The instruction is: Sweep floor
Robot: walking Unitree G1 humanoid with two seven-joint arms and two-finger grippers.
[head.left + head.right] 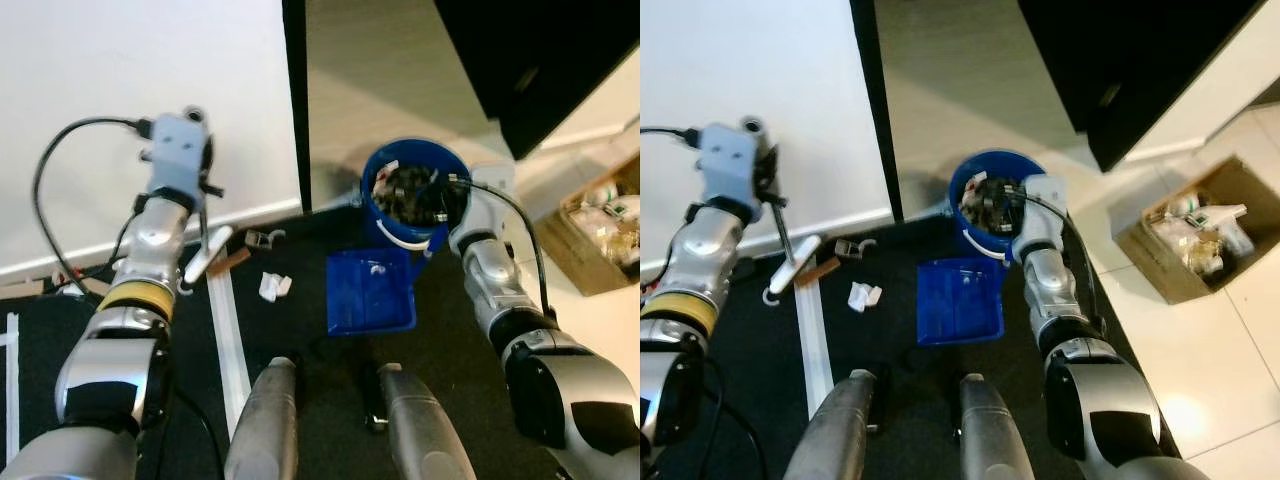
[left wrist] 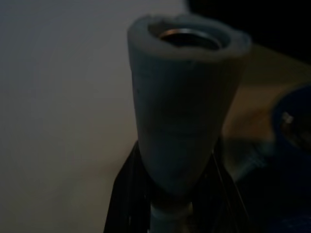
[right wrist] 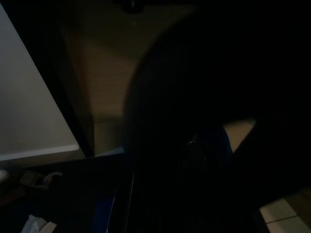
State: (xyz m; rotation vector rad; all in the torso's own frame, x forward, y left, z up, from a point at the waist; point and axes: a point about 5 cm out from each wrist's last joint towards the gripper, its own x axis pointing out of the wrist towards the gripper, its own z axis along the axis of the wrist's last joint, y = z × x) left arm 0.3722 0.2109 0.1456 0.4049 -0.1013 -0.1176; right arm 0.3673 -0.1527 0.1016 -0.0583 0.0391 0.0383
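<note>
Dark floor mat (image 1: 300, 330) occupies the near part of the scene, marked with a white tape line (image 1: 228, 345); beyond it stand a white wall panel (image 1: 120, 100) on the left and a tan wood-grain surface (image 1: 390, 80) to the right of a black vertical strip.

Left gripper (image 1: 205, 215), raised at the left, holds a pale grey broom handle (image 2: 182, 111); in the left wrist view the black fingers (image 2: 127, 194) sit closed against both sides of the handle's narrow lower part. A thin dark rod runs from the gripper down to a whitish brush head (image 1: 207, 255) lying at the far edge of the mat, beside a brown scrap (image 1: 236, 259).

Debris on the mat: a small grey piece (image 1: 262, 239) near the wall base and a crumpled white paper (image 1: 273, 287) nearer the robot.

Blue dustpan (image 1: 371, 292) lies flat on the mat at centre, just beside a round blue bucket (image 1: 385, 215) holding mixed rubbish.

Right gripper (image 1: 447, 195) reaches over the bucket's right rim; whether its fingers are spread or pressed together cannot be told, the right wrist view being very dark.

Cardboard box (image 1: 1180, 240) of packaged items rests on pale tiles at the far right.
</note>
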